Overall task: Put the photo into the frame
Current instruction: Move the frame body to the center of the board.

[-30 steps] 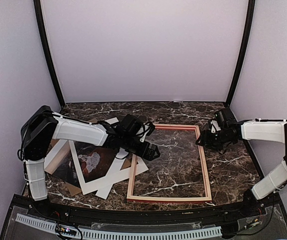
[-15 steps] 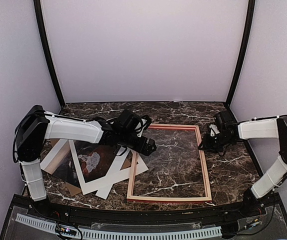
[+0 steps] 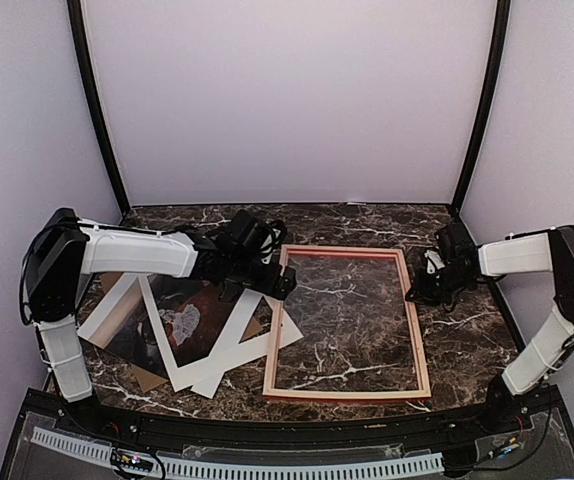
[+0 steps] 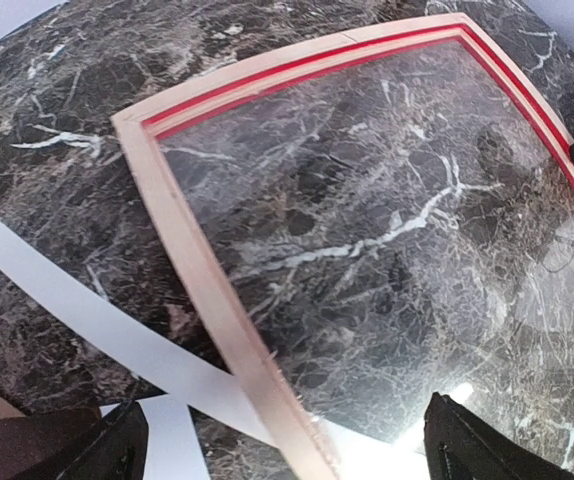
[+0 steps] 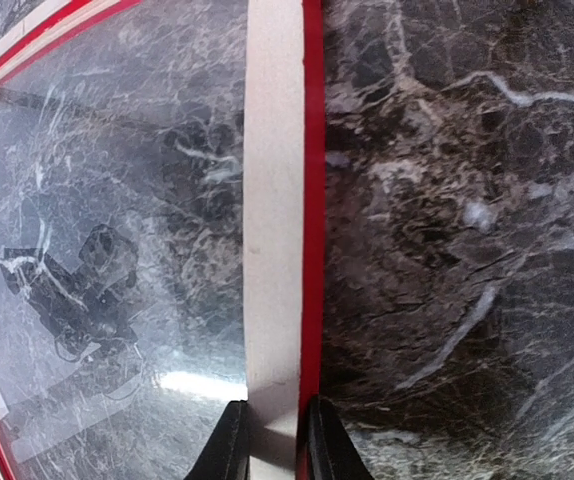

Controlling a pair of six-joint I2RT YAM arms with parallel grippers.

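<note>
The frame lies flat on the marble table, pale wood side up, with a red outer edge and a reflective pane. My right gripper is shut on its right rail, one finger on each side, and the right gripper sits low in its wrist view. My left gripper hangs open above the frame's left rail, holding nothing; its fingertips show at the bottom corners around the left gripper. The photo, dark with a white figure, lies left of the frame.
A white mat lies over the photo, and one strip of the mat runs beneath the frame's left rail. A brown backing board peeks out below the pile. Booth walls close in at the back and both sides.
My right gripper closed on the frame's right rail. The frame swung and shifted slightly right, still partly on the paper pile. My left arm drew back towards the far left, still open.
</note>
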